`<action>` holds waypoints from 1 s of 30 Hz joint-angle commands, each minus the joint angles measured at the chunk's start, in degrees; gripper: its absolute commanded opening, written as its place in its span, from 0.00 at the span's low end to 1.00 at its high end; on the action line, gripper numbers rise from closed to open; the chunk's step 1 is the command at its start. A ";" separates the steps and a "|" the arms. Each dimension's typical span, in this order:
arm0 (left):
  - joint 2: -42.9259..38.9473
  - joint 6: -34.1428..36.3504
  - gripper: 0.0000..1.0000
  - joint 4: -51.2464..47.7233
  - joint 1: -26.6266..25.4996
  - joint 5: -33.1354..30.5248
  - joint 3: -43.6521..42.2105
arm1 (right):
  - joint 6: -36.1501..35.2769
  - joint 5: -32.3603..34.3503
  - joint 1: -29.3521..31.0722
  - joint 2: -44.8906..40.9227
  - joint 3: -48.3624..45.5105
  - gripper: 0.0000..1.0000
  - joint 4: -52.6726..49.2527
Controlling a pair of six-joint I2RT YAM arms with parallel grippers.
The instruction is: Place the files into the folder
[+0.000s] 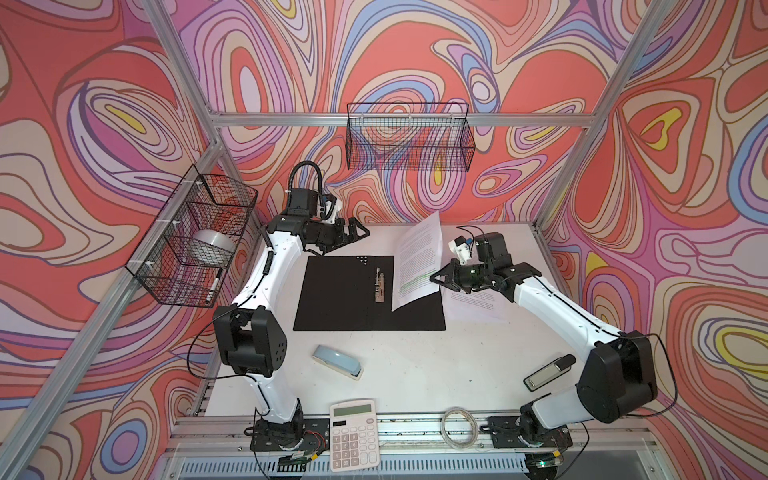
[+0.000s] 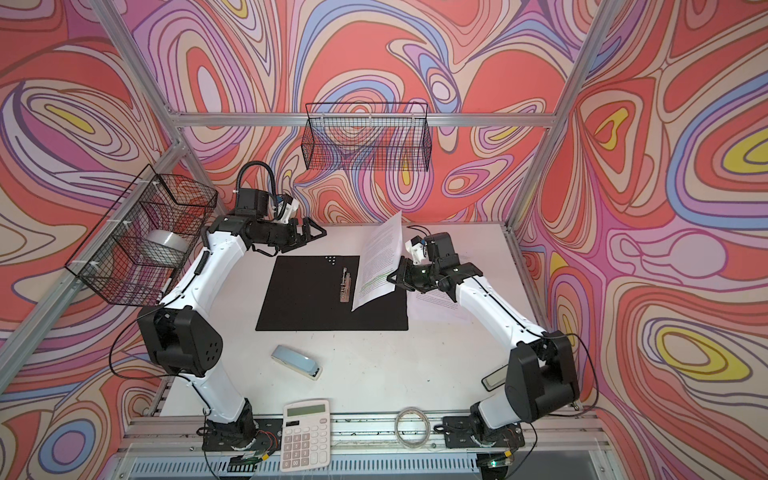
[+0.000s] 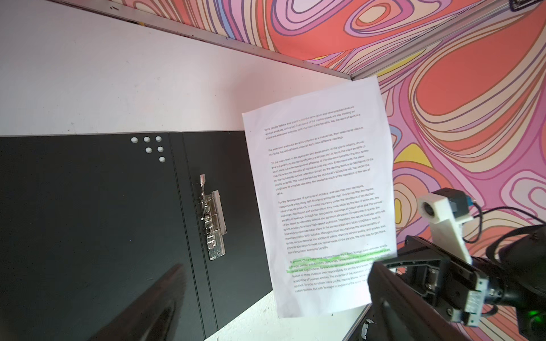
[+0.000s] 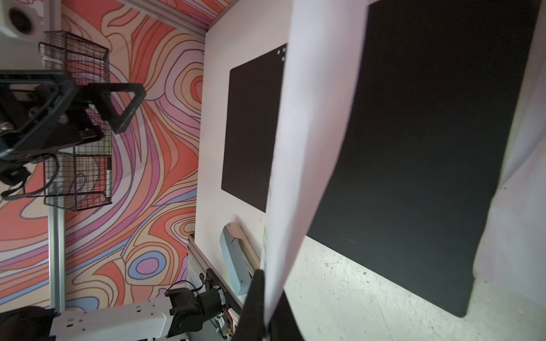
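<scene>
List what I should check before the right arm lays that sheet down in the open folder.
1. The folder open flat, black inside up: ok.
2. The right gripper shut on the held sheet: ok.
3. The left gripper open, clear of the sheet: ok.
4. The metal clip open for paper: cannot tell.
5. All files in hand: not ok; a second sheet lies on the table beside the folder.

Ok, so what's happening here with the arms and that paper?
The right hand pinches a printed sheet by its edge, tilted up over the open folder, which lies black side up. The left hand hangs open near the folder's far left corner, empty. More sheets lie beside the folder.
</scene>
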 commanded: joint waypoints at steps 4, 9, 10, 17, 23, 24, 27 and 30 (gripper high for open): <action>-0.03 -0.80 0.96 1.24 0.20 0.52 -0.55 | 2.11 1.93 0.16 5.47 -3.80 0.07 4.89; 0.10 -0.45 0.96 1.15 0.20 0.33 -0.85 | 3.45 2.78 0.11 9.43 -4.80 0.07 6.73; 0.21 -0.45 0.96 1.15 0.20 0.34 -0.83 | 3.77 3.10 0.16 10.05 -4.80 0.07 6.83; 0.45 -0.54 0.96 1.15 0.20 0.55 -1.10 | 7.12 2.56 0.16 12.44 -5.10 0.07 8.42; 0.75 -0.91 0.96 1.37 0.20 1.23 -0.99 | 11.66 0.37 0.16 10.57 -6.65 0.08 10.64; 0.81 -0.95 0.96 1.39 0.20 1.35 -1.03 | 12.30 0.60 0.14 10.57 -6.80 0.08 10.37; 0.92 -1.15 0.96 1.40 0.20 1.68 -0.99 | 14.79 1.77 0.13 10.49 -7.90 0.08 10.99; 0.75 -1.15 0.96 1.50 0.20 1.85 -1.10 | 15.63 3.44 0.18 10.22 -7.98 0.08 9.98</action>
